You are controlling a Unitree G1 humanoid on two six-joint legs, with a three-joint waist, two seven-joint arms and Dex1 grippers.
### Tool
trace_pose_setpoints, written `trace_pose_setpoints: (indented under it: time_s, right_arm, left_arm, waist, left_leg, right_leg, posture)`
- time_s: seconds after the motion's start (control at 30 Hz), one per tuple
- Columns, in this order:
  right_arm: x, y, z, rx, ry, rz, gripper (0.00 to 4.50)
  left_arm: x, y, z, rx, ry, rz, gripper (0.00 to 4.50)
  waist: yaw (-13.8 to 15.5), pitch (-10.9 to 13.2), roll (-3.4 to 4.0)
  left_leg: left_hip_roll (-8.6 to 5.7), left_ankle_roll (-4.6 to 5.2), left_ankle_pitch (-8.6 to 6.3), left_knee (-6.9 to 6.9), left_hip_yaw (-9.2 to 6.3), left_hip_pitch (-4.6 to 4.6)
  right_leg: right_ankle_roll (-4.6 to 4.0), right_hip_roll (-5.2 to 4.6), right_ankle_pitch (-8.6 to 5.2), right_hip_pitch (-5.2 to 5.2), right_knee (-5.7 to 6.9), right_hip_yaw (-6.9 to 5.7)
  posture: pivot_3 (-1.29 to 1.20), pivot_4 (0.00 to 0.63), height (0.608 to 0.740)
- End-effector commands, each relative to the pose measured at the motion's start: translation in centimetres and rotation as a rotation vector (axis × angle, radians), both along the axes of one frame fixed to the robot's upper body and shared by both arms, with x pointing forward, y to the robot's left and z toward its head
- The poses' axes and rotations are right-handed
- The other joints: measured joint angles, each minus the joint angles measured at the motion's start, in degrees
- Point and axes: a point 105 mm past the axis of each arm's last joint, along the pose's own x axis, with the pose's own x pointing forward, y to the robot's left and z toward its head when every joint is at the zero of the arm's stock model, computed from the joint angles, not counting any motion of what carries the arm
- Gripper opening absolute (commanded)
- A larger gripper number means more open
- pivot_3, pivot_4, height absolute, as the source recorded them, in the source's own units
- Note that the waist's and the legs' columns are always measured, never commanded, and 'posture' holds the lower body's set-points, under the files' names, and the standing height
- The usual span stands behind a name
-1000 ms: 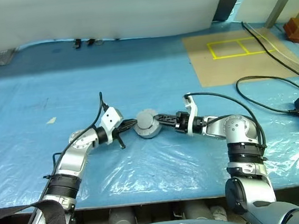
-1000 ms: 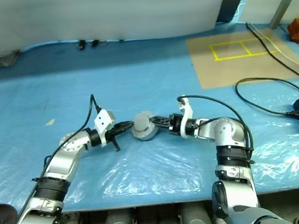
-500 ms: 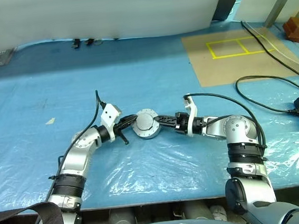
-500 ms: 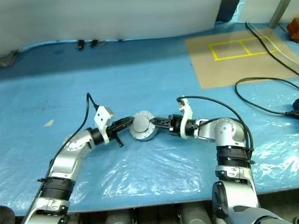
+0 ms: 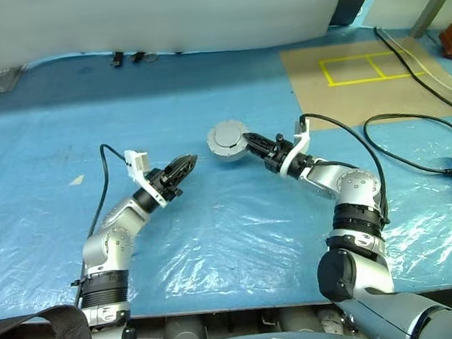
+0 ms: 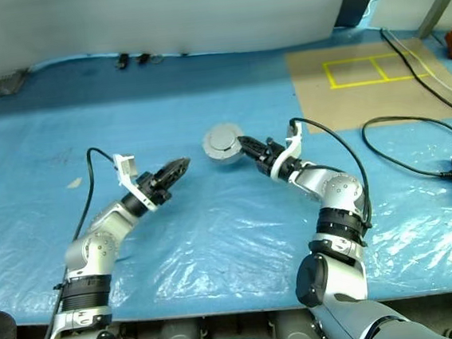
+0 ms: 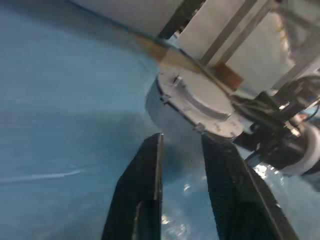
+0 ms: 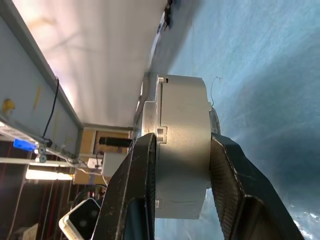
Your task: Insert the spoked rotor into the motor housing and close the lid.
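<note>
right arm reaches forward and inward over the blue plastic sheet (image 5: pixel 241 240), elbow bent, forearm angled toward the centre, right gripper (image 5: pixel 249 142) pointing roughly level. its two black fingers (image 8: pixel 137 185) are clamped on the sides of the motor housing (image 5: pixel 227 140), one on each flat face. the housing is a closed round grey metal drum, the lid (image 7: pixel 200 102) sitting on it with small tabs around the rim, tilted so its round face shows toward the head camera. it is carried clear of the sheet.

left arm is bent at the elbow, forearm rising from low near the robot's left up toward the housing. left gripper (image 5: pixel 182 167) aims at the housing but stops short, a clear gap between them. its fingers (image 7: pixel 142 185) are parted with nothing between them, tips a little apart, released.

a brown board (image 5: pixel 362 84) with yellow tape squares lies well behind and to the right of the housing. black cables (image 5: pixel 414 131) run near the board on the right. spoked rotor not seen, cannot tell where it is.
</note>
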Motion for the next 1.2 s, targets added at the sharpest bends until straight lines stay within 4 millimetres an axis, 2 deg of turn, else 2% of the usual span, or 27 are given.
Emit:
trace_pose_setpoints:
  time_s: [0.03, 0.17, 0.2, 0.37, 0.63, 1.1, 1.2]
  right_arm:
    - [0.4, 0.0, 3.7, 0.093, -0.127, -0.012, 1.14]
    - [0.4, 0.3, 3.8, 0.098, -0.131, -0.006, 1.14]
    - [0.4, 0.4, 4.0, 0.108, -0.137, -0.002, 1.14]
    - [-0.1, 0.9, 5.2, 0.152, -0.185, 0.04, 1.14]
    - [-1.2, 2.3, 5.1, 0.148, -0.199, 0.131, 1.14]
    - [-3.1, 3.9, 5.2, 0.163, -0.228, 0.24, 1.14]
    - [-3.2, 3.9, 5.3, 0.162, -0.234, 0.246, 1.14]
  left_arm:
    - [0.1, 0.1, 1.5, -0.085, -0.006, 0.021, 2.91]
    - [0.4, -0.6, 1.6, -0.143, 0.042, 0.034, 4.28]
    - [0.6, -0.6, 1.3, -0.161, 0.07, 0.047, 4.4]
    - [0.9, -0.6, 1.0, -0.232, 0.148, 0.071, 4.4]
    - [0.3, -1.9, 2.4, -0.372, 0.184, -0.029, 4.4]
    - [0.7, -3.9, 2.7, -0.4, 0.213, -0.088, 4.4]
    - [0.7, -4.2, 2.5, -0.39, 0.224, -0.093, 3.83]
  waist:
    - [-0.34, 0.0, -0.01]
    - [-0.39, 0.01, -0.01]
    - [-0.37, 0.01, -0.01]
    - [-0.3, 0.01, -0.02]
    - [-0.22, 0.01, -0.02]
    - [-0.15, 0.01, -0.03]
    - [-0.13, 0.01, -0.03]
  left_leg:
    - [-0.01, 0.0, 0.0, 0.0, 0.0, 0.0]
    - [-0.01, 0.0, 0.0, 0.0, 0.0, 0.02]
    - [-0.02, 0.0, 0.0, 0.01, 0.0, 0.02]
    - [-0.03, 0.0, 0.0, 0.06, 0.0, -0.01]
    - [-0.02, 0.01, 0.0, 0.22, -0.02, -0.07]
    - [-0.01, 0.01, -0.01, 0.62, -0.09, -0.19]
    - [-0.02, 0.02, 0.0, 0.62, -0.1, -0.19]
  right_leg:
    - [0.0, 0.01, 0.0, 0.0, 0.0, 0.0]
    - [0.01, 0.03, 0.01, 0.0, 0.02, 0.0]
    - [0.01, 0.03, 0.01, 0.0, 0.02, 0.0]
    - [0.02, 0.03, 0.02, 0.01, 0.02, 0.0]
    - [0.04, 0.04, 0.03, 0.01, 0.06, 0.0]
    - [0.1, 0.04, 0.06, 0.02, 0.11, 0.0]
    - [0.12, 0.03, 0.07, 0.03, 0.12, 0.0]
  posture:
    - [0.0, 0.15, 0.74]
    - [0.0, 0.15, 0.74]
    - [0.0, 0.15, 0.74]
    - [0.0, 0.15, 0.74]
    - [0.0, 0.15, 0.74]
    - [0.0, 0.15, 0.74]
    - [0.0, 0.15, 0.74]
